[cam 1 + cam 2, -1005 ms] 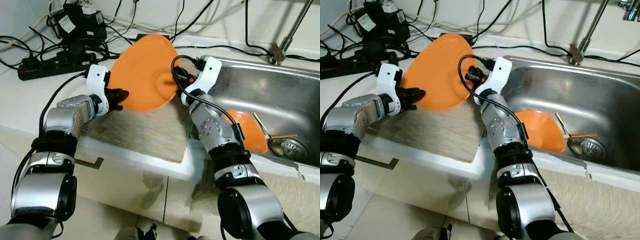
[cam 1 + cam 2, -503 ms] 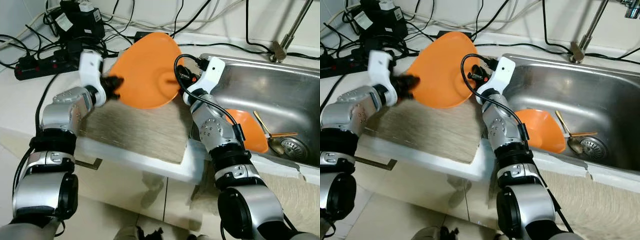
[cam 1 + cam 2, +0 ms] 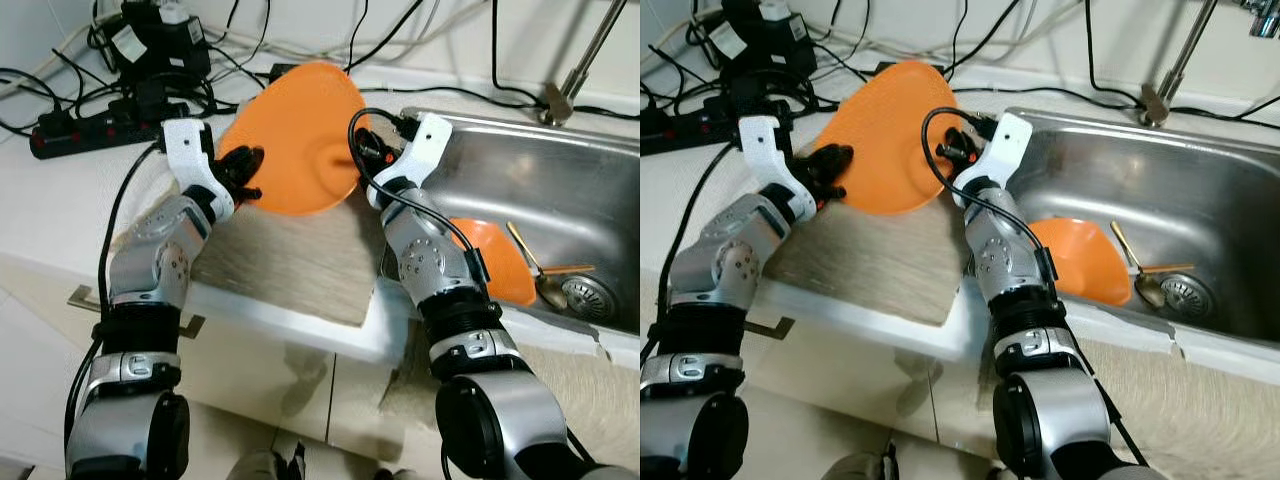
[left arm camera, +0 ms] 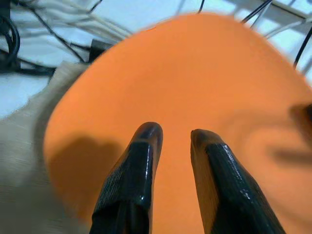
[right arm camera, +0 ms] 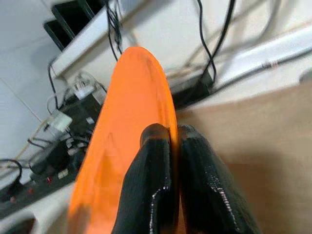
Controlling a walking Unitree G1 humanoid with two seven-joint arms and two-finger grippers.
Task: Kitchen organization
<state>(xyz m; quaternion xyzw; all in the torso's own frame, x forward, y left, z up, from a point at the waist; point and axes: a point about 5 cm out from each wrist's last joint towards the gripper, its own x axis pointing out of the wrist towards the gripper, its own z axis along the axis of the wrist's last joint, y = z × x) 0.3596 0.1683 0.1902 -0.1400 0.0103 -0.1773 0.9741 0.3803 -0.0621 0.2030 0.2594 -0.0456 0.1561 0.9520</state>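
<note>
My right tool (image 5: 168, 134) is clenched on the orange plate's (image 3: 295, 140) rim, holding it tilted above the counter (image 3: 60, 215). My left tool (image 4: 170, 136), fingers parted, hovers just before its face.

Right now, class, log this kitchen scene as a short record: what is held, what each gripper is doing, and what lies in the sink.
Held item: orange plate, tilted above the beige mat
Right gripper: shut on the plate's rim
Left gripper: open, fingers at the plate's face
Sink: holds an orange bowl and a spoon
Counter behind: black power strip and cables
</note>
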